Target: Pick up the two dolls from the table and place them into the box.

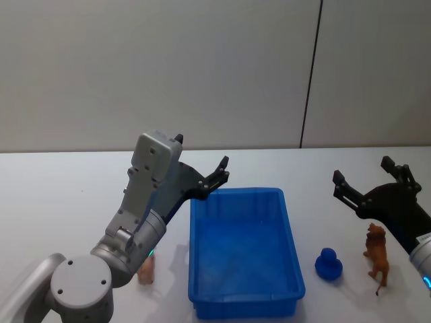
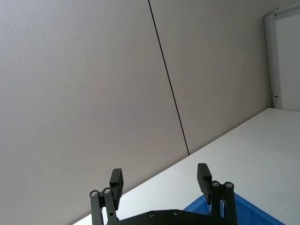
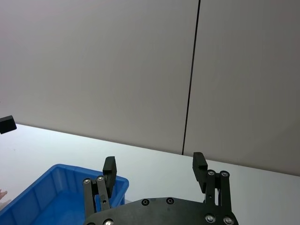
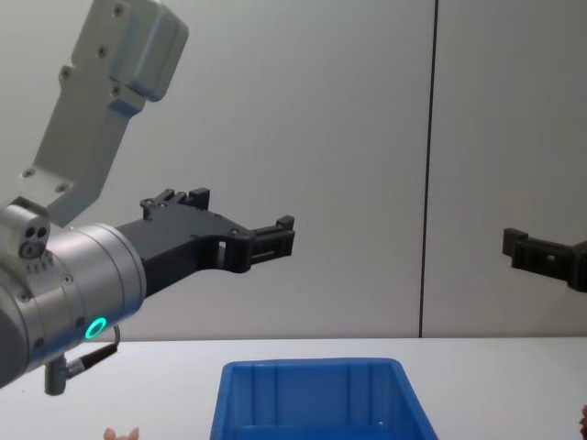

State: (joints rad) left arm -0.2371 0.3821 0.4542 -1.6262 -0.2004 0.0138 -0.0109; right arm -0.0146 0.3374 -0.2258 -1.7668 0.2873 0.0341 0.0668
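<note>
The blue box [image 1: 291, 232] stands in the middle of the white table [image 1: 60, 202], and its floor is bare. To its left the pale pink doll [image 1: 146, 268] stands partly behind my left arm; its two tips [image 4: 121, 434] peek up in the chest view. Right of the box stands the reddish-brown doll [image 1: 377, 252]. My left gripper [image 1: 202, 151] hangs open and empty above the box's far left corner [image 2: 243, 208]. Open and empty too, my right gripper [image 1: 362, 169] hovers above the brown doll, with the box [image 3: 51, 187] to its left.
A small blue toy [image 1: 328, 264] sits on the table between the box and the brown doll. Behind the table rises a grey wall with a dark vertical seam [image 1: 310, 74]. Bare tabletop lies at the far left and behind the box.
</note>
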